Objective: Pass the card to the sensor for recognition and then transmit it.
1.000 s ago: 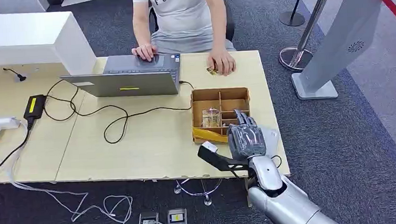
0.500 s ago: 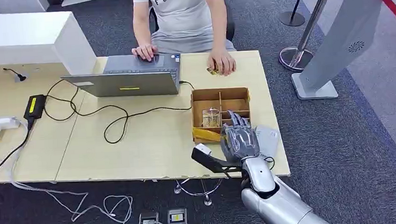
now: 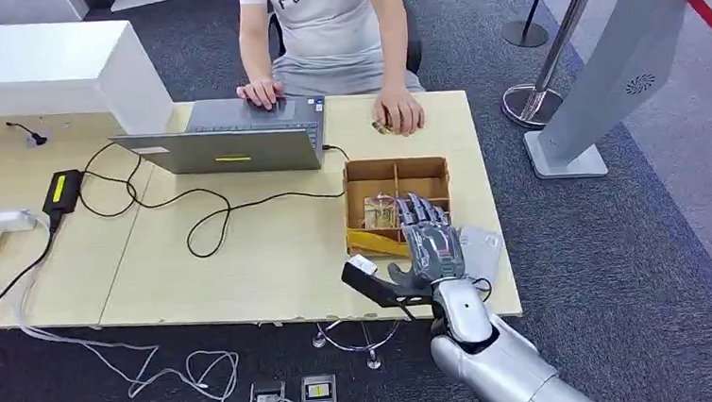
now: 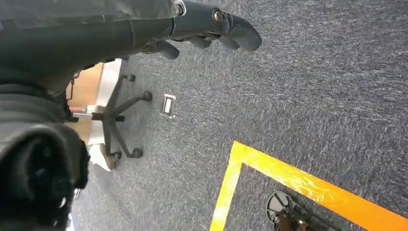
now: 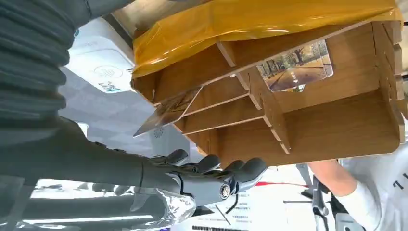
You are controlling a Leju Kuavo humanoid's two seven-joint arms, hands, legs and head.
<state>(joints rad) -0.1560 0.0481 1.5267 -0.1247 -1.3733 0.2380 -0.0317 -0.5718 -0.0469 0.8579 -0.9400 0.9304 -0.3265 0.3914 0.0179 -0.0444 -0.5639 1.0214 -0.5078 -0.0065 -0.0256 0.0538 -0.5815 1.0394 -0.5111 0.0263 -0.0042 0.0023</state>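
A wooden divided box stands near the table's right front corner. A picture card leans in one of its compartments; the right wrist view shows this card and a second card tilted in a neighbouring slot. My right hand hovers over the box's near side with fingers spread and nothing in them; its fingertips are close to the box wall. The flat white-grey sensor lies just right of the hand. My left hand hangs over the carpet, holding nothing.
A person sits at the far side, one hand on a laptop, the other holding a small item. Cables and a power adapter cross the left of the table. Yellow film lies against the box's near wall.
My right hand has barely moved and is still over the box's near right corner. The card stays in the box.
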